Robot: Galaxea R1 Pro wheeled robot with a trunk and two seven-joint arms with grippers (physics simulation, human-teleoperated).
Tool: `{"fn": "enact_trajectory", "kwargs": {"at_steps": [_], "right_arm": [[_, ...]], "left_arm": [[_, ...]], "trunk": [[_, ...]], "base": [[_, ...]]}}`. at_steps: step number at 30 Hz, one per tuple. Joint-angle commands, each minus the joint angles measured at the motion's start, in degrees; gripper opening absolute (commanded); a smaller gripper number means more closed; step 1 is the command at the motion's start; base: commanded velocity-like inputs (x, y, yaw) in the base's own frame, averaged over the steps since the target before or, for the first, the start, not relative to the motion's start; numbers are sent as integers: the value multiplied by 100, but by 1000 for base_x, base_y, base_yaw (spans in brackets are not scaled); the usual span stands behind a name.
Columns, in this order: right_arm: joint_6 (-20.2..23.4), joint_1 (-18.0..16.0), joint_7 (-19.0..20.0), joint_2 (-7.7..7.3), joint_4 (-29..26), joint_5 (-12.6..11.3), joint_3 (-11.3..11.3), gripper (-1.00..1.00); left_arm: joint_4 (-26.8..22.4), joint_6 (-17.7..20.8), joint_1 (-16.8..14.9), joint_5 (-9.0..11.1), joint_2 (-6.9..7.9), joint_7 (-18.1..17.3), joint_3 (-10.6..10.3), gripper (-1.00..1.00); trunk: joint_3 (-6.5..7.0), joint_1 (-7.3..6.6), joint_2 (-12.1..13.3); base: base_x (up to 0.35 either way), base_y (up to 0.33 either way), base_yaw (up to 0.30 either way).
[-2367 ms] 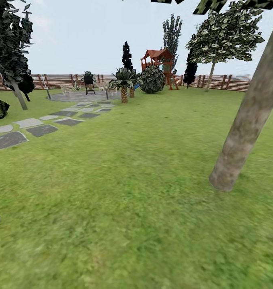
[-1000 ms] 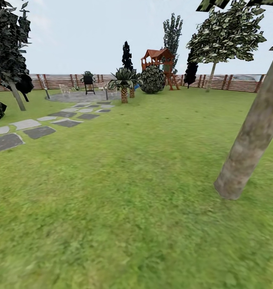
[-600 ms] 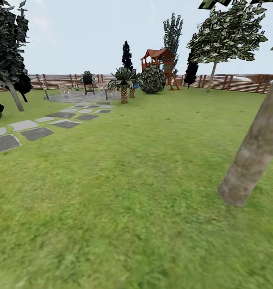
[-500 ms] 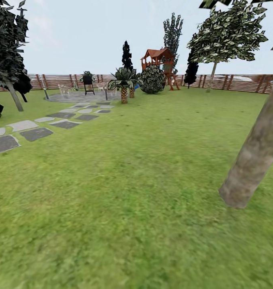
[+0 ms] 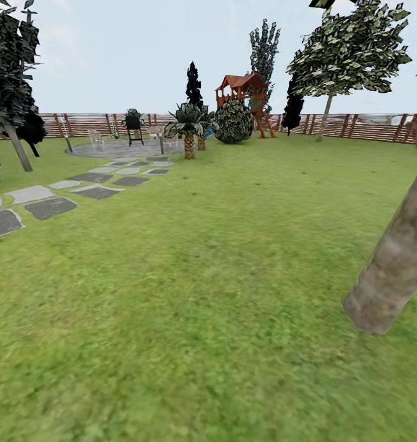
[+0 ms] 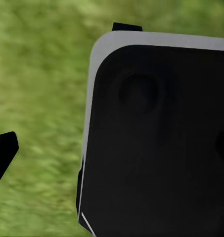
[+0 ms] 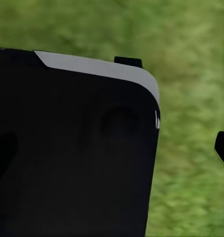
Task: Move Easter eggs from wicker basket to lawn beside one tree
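Observation:
Mottled green lawn (image 5: 196,288) stretches ahead of me in the head view. A thick, leaning pale grey-beige tree trunk (image 5: 393,264) rises from the grass close by at the right. A second tree (image 5: 350,50) with white-flecked foliage stands far off by the fence. The Easter eggs and the wicker basket are out of view. One black fingertip (image 6: 3,154) of my left gripper hangs over grass beside a black, white-edged panel of my body (image 6: 156,143). One black fingertip (image 7: 223,148) of my right gripper hangs likewise beside a similar panel (image 7: 72,148).
Grey stepping stones (image 5: 47,207) run from the left toward a paved circle with a black grill (image 5: 134,123). A small palm (image 5: 188,127), a round bush (image 5: 233,121) and a red-brown playset (image 5: 242,92) stand far ahead. A brown slat fence (image 5: 368,127) closes the yard. A dark tree (image 5: 10,80) stands at the left.
The whole picture has shifted: the camera moved forward, so the near trunk slid right and lower and the stones slid left. A dark piece at the lower left edge has left the view.

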Motion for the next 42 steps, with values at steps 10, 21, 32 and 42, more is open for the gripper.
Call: {"fn": "enact_trajectory", "kwargs": {"at_steps": [10, 21, 32, 42], "right_arm": [[-15, -3, -3, 2, 0, 52, 1, 100], [-15, -2, -3, 2, 0, 52, 1, 100], [-15, -4, -3, 2, 0, 52, 1, 100], [-15, -3, -3, 2, 0, 52, 1, 100]], "left_arm": [[6, -19, -4, 5, -1, -3, 29, 100], [7, -19, -4, 5, -1, -3, 29, 100], [6, -19, -4, 5, -1, -3, 29, 100], [7, -19, -4, 6, -1, -3, 29, 100]], "trunk": [[-5, 3, -2], [-5, 3, -2], [-5, 3, -2], [-5, 3, -2]], "base": [[324, 0, 0], [324, 0, 0], [324, 0, 0], [324, 0, 0]]}}
